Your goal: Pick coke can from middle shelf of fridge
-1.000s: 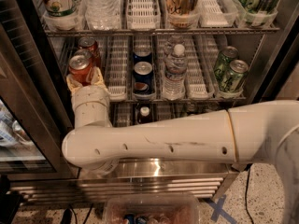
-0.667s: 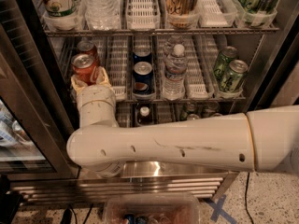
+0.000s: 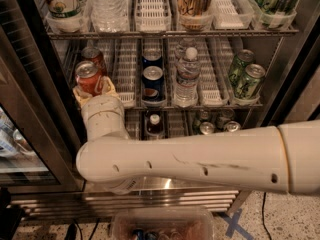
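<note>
The claw (image 3: 93,87) is at the front left of the middle shelf (image 3: 210,105) in the fridge (image 3: 35,84). Its pale fingers (image 3: 107,85) are on either side of the coke can (image 3: 88,77), and it appears to be gripping the can. The claw hides the can's base, so I cannot tell whether it rests on the tray. A second red can (image 3: 94,57) stands just behind. To the right are two Pepsi cans (image 3: 152,80), a water bottle (image 3: 187,77) and green cans (image 3: 247,79). The arm (image 3: 200,156) crosses the lower view.
</note>
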### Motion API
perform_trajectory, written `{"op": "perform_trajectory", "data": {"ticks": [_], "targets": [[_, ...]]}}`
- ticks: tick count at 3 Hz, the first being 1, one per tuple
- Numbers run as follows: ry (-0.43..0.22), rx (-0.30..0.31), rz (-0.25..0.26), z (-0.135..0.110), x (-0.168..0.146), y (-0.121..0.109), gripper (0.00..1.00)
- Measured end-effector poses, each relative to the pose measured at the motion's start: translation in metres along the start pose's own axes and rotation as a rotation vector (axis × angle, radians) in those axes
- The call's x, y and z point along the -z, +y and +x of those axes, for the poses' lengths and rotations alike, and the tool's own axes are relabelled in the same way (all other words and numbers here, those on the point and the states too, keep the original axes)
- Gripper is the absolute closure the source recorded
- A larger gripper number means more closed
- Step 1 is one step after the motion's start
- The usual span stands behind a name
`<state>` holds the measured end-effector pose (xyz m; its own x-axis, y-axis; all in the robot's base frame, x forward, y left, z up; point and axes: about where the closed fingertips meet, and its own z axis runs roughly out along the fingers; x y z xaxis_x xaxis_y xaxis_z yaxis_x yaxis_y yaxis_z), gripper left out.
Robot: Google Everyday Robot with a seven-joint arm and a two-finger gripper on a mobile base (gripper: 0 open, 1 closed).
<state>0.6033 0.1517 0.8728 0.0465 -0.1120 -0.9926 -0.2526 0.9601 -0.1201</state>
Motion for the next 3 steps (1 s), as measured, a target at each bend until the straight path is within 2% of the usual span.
{"op": "perform_trajectory", "data": {"ticks": [1, 2, 3], "targets": [[0.062, -0.009, -0.09, 0.006, 0.038, 0.002, 1.0], [0.088, -0.027, -0.159, 0.005, 0.065, -0.007, 1.0], [0.083, -0.039, -0.242, -0.002, 0.079, -0.013, 1.0]]}}
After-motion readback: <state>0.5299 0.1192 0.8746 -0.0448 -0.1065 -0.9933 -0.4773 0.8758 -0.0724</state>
